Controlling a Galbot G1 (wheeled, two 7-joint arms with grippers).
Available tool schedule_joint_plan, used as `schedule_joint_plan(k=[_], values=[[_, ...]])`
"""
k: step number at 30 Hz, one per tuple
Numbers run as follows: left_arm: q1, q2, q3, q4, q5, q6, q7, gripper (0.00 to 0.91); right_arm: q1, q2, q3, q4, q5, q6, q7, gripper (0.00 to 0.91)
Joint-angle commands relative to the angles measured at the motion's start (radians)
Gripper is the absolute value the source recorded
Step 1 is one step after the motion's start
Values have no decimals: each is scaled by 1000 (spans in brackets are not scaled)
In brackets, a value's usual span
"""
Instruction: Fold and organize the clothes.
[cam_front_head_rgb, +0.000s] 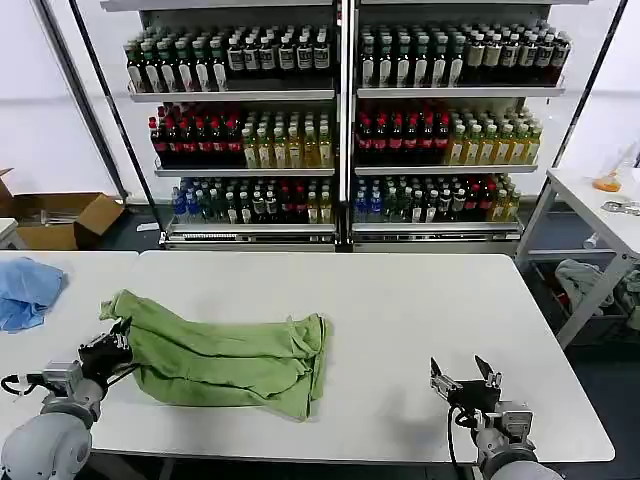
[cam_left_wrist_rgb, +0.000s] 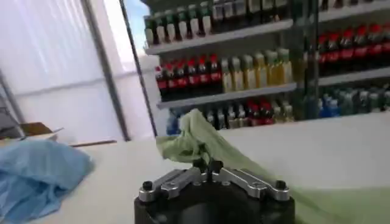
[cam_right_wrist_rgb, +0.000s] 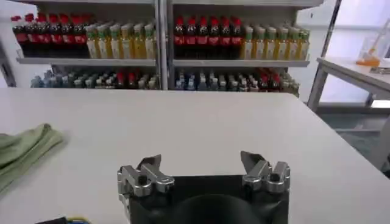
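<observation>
On the white table (cam_front_head_rgb: 400, 330), the green polo shirt (cam_front_head_rgb: 225, 355) lay bunched into a long, rumpled band on the robot's left half, its long axis running across the table from the left edge toward the middle, with 1 end rising in a peak at the far left corner. The left hand (cam_front_head_rgb: 112, 348) sat right at that near-left end, its fingers pressed together on a fold of the fabric; in the left wrist view the left hand (cam_left_wrist_rgb: 207, 165) showed the green cloth (cam_left_wrist_rgb: 201, 137) drawn up from between the closed tips. So the shirt stretched away from that hand toward the robot's right and slightly forward.

The right hand (cam_front_head_rgb: 466, 377) rested low over bare table, well apart from the shirt's right end, fingers spread and holding nothing; the right wrist view confirmed the gap between the tips of the right hand (cam_right_wrist_rgb: 201, 164) and showed only the shirt's edge (cam_right_wrist_rgb: 24, 149) off to the side. The left arm was plainly the nearer one, and any 2-handed spreading would likely call for the right hand to travel left.

A light blue cloth (cam_front_head_rgb: 28, 290) lay on a neighbouring table to the far left, apart from the shirt. Behind stood 2 shelving units of bottles (cam_front_head_rgb: 340, 130), a cardboard box (cam_front_head_rgb: 60, 220) on the floor, and another table (cam_front_head_rgb: 600, 215) to the right.
</observation>
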Motion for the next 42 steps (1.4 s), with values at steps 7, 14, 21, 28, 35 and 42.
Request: schedule_joint_plan(k=[7, 14, 21, 28, 35, 42], values=[[-72, -67, 231, -190, -440, 71, -5, 20, -4, -2, 2, -21, 0, 1, -1, 907], [-126, -121, 369, -134, -488, 71, -31, 20, 1, -7, 7, -32, 7, 3, -3, 907], [-220, -181, 519, -12, -266, 49, -21, 20, 19, -9, 5, -41, 13, 2, -2, 907], [-248, -200, 564, -7, -213, 47, 32, 907, 30, -12, 5, -49, 18, 5, -2, 907], [-258, -198, 584, -9, -218, 11, 67, 907, 45, -23, 2, -57, 26, 5, -2, 907], [-190, -133, 436, -78, -330, 18, 93, 907, 61, -24, -8, -63, 29, 5, -1, 907]])
